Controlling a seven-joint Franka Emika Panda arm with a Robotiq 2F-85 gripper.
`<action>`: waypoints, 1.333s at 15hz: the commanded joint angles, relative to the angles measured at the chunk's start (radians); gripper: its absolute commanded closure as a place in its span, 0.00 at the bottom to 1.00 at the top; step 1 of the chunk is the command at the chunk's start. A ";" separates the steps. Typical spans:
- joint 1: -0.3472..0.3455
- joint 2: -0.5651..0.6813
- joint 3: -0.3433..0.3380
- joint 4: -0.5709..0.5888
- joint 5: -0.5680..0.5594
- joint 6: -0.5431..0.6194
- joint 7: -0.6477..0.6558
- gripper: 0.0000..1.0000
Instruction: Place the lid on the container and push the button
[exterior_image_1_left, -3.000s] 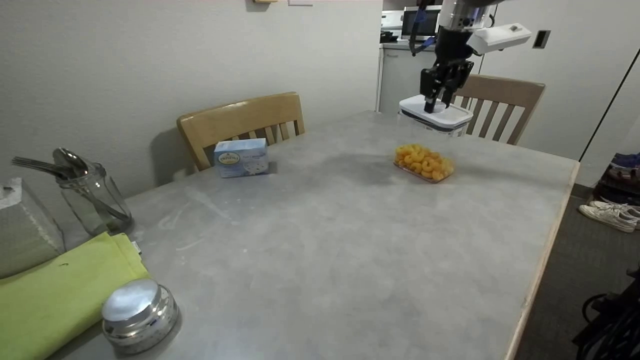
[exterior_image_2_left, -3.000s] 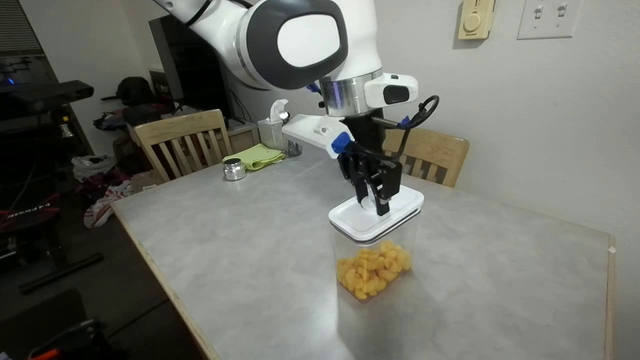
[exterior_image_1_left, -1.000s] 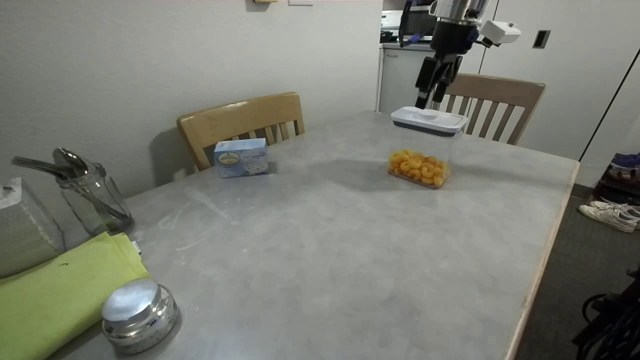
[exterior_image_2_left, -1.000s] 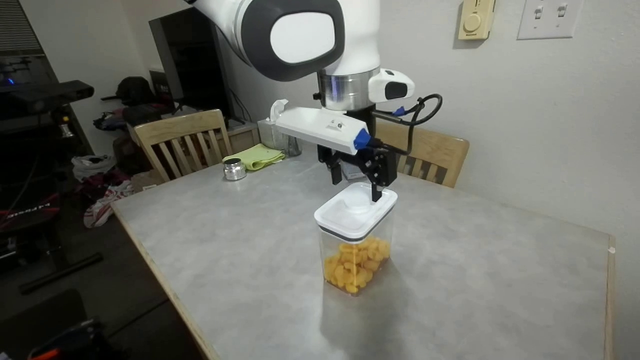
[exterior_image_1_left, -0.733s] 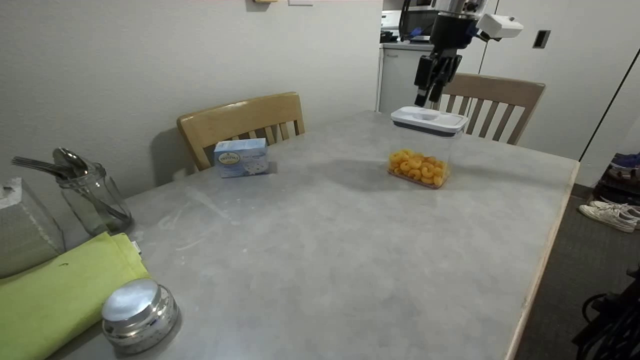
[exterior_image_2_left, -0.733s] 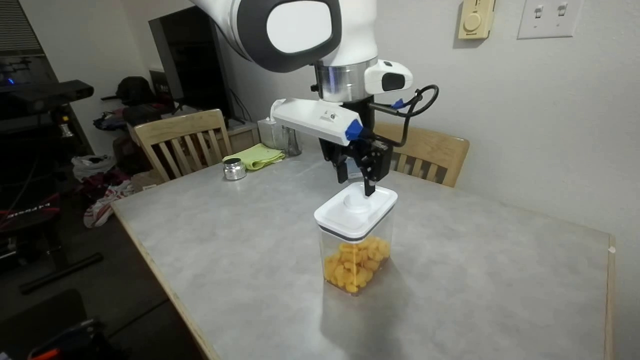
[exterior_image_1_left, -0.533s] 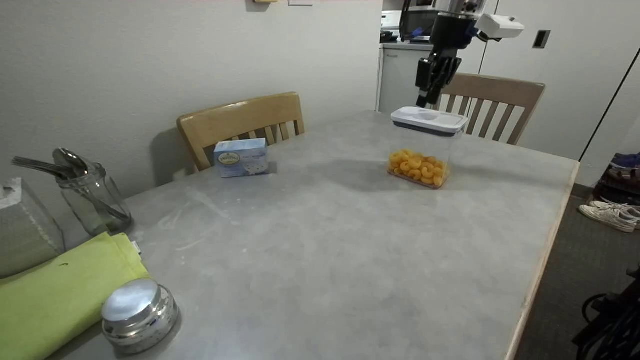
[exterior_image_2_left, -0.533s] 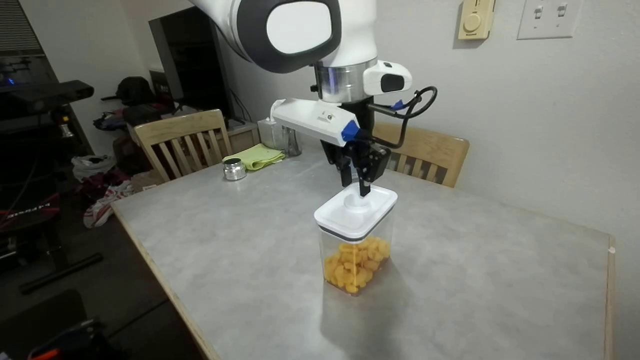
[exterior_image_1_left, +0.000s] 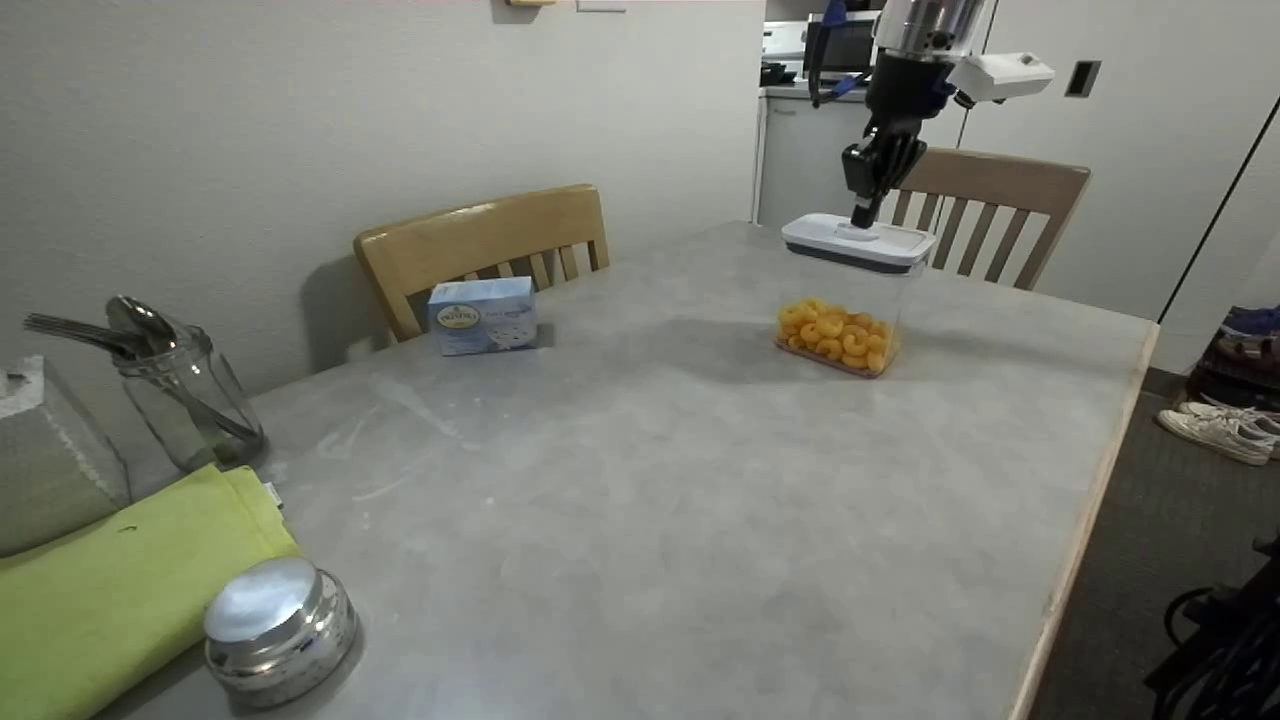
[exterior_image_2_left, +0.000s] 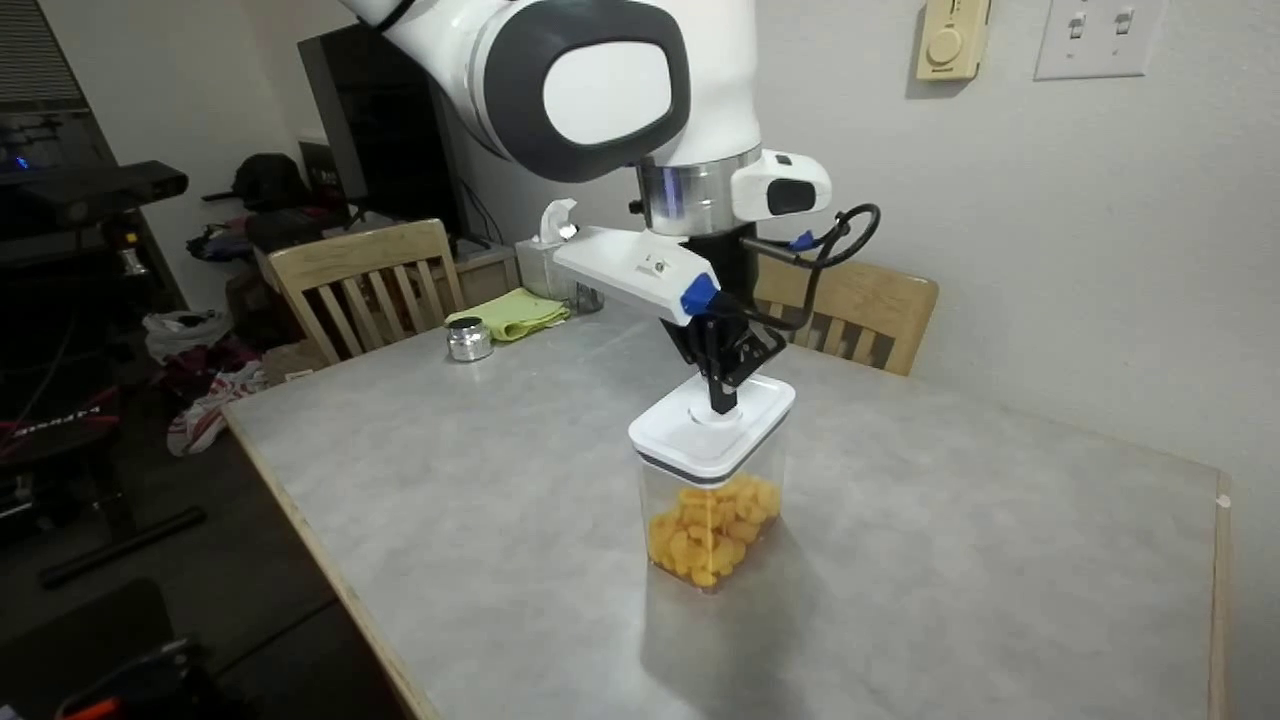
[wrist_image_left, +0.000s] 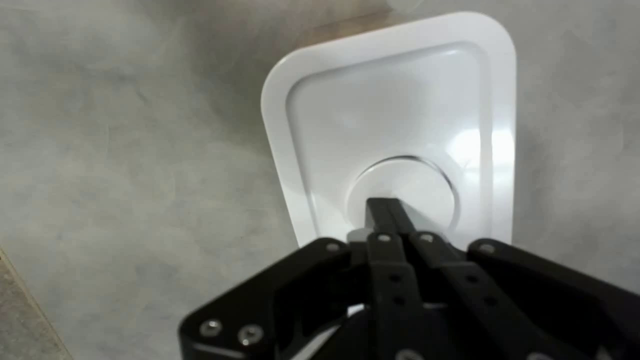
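At the grey table (exterior_image_1_left: 650, 520) it's one white plastic lid (wrist_image_left: 390, 115), one clear rectangular container (exterior_image_2_left: 705, 530), one blue cardboard box (exterior_image_1_left: 485, 316) in only one exterior view, two slatted wooden chairs (exterior_image_1_left: 490, 222) per exterior view!

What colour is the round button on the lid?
White, like the lid around it; the button shows best in the wrist view, though partly hidden.
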 joint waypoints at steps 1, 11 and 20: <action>0.008 0.026 -0.012 -0.019 -0.020 0.035 0.033 1.00; 0.008 -0.036 -0.008 -0.058 -0.029 0.089 0.067 1.00; 0.057 -0.161 -0.005 -0.086 -0.044 0.119 0.100 0.68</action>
